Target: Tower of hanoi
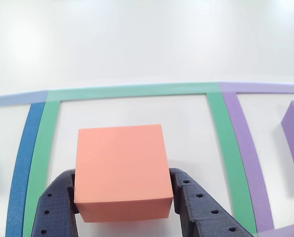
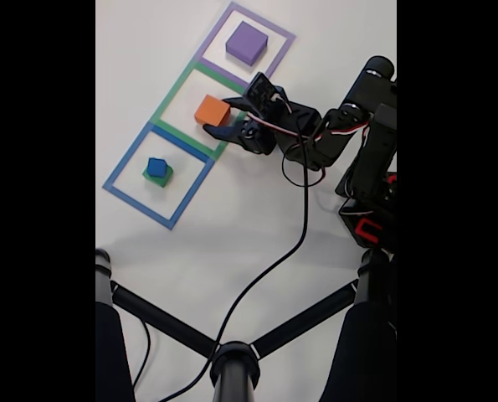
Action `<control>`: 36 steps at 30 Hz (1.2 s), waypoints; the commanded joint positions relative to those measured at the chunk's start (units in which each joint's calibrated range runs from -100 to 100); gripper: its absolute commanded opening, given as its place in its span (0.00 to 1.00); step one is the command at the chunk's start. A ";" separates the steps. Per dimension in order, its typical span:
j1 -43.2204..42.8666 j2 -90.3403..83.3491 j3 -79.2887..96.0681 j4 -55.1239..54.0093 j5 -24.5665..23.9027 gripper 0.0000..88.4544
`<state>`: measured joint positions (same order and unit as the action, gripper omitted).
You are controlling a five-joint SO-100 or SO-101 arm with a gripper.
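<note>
Orange cube [image 1: 121, 170]: inside green outline [image 2: 171, 90], mid square of the row in fixed view; purple outline [image 2: 280, 35] far side, blue outline [image 2: 123, 167] near side.
Gripper [image 1: 123, 203]: dark fingers [image 1: 58, 202] w/ one each side of the orange cube, pressed on its left & right faces, closed on it.
Purple cube [image 2: 247, 42]: in purple outline, apart from gripper.
Blue cube [image 2: 156, 167]: atop green cube [image 2: 160, 177], in blue outline.
Arm [image 2: 349, 126]: reaches in from right of fixed view.
Table [image 2: 232, 218]: white.

Orange cube [image 2: 212, 110] inside green square [image 2: 166, 105], gripped by gripper [image 2: 223, 123]. Purple cube [image 2: 247, 42] in purple square [image 2: 281, 35]. Blue cube [image 2: 156, 167] stacked on green cube [image 2: 163, 177], within blue square [image 2: 123, 163].
</note>
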<state>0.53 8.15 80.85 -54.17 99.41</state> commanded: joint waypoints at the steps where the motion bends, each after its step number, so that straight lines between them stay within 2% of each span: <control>1: 0.19 1.47 -2.39 -2.85 0.59 0.18; 18: 0.57 5.56 -4.12 -5.76 0.59 0.21; 28: 0.95 6.44 -4.30 -6.09 0.59 0.30; 36: 1.56 -0.94 -2.12 -3.82 0.59 0.31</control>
<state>1.02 14.14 77.98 -59.07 99.41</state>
